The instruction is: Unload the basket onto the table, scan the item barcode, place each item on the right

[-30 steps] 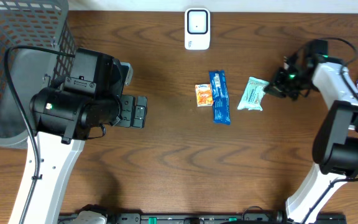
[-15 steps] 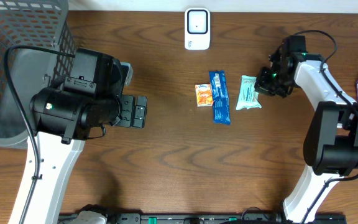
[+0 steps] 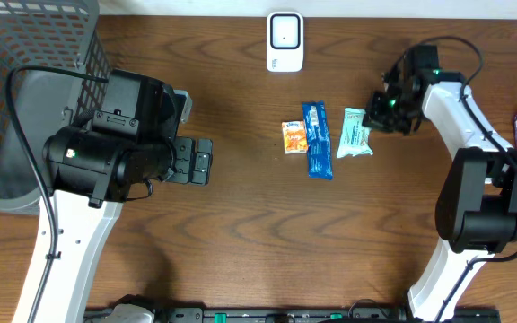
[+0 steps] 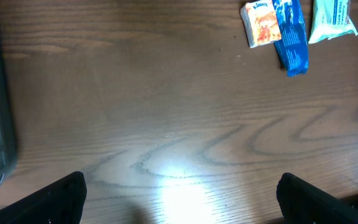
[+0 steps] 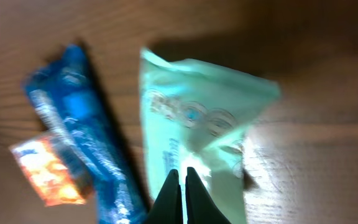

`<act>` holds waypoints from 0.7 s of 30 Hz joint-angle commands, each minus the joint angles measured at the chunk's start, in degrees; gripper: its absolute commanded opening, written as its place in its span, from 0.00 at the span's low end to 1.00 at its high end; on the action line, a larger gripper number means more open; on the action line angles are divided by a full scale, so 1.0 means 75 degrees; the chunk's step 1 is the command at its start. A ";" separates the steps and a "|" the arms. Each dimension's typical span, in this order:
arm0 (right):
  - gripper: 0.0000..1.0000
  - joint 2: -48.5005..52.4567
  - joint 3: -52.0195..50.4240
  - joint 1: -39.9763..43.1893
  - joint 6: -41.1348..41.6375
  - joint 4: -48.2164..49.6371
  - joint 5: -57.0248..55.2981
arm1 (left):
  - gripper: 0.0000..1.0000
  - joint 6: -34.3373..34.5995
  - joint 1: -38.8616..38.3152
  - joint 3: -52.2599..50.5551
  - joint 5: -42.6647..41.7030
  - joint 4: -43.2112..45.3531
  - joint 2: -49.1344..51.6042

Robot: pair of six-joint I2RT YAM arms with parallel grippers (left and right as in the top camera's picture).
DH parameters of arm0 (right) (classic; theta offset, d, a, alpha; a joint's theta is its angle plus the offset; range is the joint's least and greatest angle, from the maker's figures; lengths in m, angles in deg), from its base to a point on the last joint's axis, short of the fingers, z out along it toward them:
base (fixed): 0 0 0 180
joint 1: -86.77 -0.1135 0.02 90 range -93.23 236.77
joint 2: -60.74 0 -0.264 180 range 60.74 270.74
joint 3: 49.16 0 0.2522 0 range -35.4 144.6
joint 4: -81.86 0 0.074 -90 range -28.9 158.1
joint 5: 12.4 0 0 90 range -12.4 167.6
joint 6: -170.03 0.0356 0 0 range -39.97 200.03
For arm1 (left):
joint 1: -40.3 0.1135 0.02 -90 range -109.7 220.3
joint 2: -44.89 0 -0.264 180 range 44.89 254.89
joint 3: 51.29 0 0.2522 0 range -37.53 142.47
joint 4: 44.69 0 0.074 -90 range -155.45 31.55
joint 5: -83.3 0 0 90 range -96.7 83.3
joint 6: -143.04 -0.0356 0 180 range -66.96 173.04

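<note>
Poised low with the right gripper [image 3: 380, 115], fingers [image 5: 174, 193] pressed together into one narrow point, tips on or just over the right side of the pale mint-green film packet [image 3: 354, 133]. Cannot tell from the wrist view whether any fold of film is caught between them; looks more like touching than pinching.

As for the packet: lying flat right of the middle of the tabletop, toward the far edge, just beside a long blue foil bar wrapper [image 3: 316, 140]. On that wrapper's other side, touching or nearly so, a small orange sachet [image 3: 294, 136].

Over the left half of the tabletop, well apart from all this, the left gripper [image 4: 182, 199]. Spread wide there, holding nothing, near a grey mesh basket [image 3: 25, 54] at the far left corner.

Judged as the pick-up step: settling on one item and securing it, with nothing lifted yet. At the middle of the far edge, apart from all three items, a white rounded barcode scanner [image 3: 284, 40], with no code turned toward it.

For the next move, probably: keep sliding the packet left over the tabletop, up to the blue wrapper, since thin film lying flat gives little to bite. Then lift, carry toward the far edge and turn the printed code to face the scanner. Worth watching for a nudge against the blue wrapper.
</note>
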 commanded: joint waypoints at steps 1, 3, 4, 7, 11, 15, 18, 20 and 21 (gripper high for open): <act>0.01 -0.0291 0.0583 -0.0032 -0.0239 -0.0029 0.0166 | 0.98 0.0009 0.0041 0.0070 0.0096 -0.0026 0.0023; 0.01 -0.0291 0.0624 -0.0032 -0.0239 -0.0026 -0.0029 | 0.98 0.0009 0.0041 0.0070 0.0096 -0.0026 0.0023; 0.01 -0.0286 0.0615 -0.0032 -0.0239 -0.0070 -0.0181 | 0.98 0.0009 0.0041 0.0070 0.0096 -0.0026 0.0023; 0.01 -0.0233 0.0425 -0.0082 -0.0239 -0.0140 -0.0580 | 0.98 0.0009 0.0041 0.0070 0.0096 -0.0026 0.0023; 0.01 -0.0192 -0.0283 -0.0248 -0.0221 0.0329 -0.0734 | 0.98 0.0009 0.0041 0.0070 0.0096 -0.0026 0.0023; 0.01 -0.0131 -0.1186 -0.0443 -0.0003 0.1160 -0.0749 | 0.98 0.0009 0.0041 0.0070 0.0096 -0.0026 0.0023; 0.01 -0.0067 -0.1696 -0.0548 -0.0006 0.1638 -0.0766 | 0.98 0.0009 0.0041 0.0070 0.0096 -0.0026 0.0023; 0.01 -0.0058 -0.1792 -0.0554 0.0000 0.1533 -0.1043 | 0.98 0.0009 0.0041 0.0070 0.0096 -0.0026 0.0023; 0.01 -0.0061 -0.1772 -0.0548 0.0000 0.1416 -0.1224 | 0.98 0.0009 0.0041 0.0070 0.0096 -0.0026 0.0023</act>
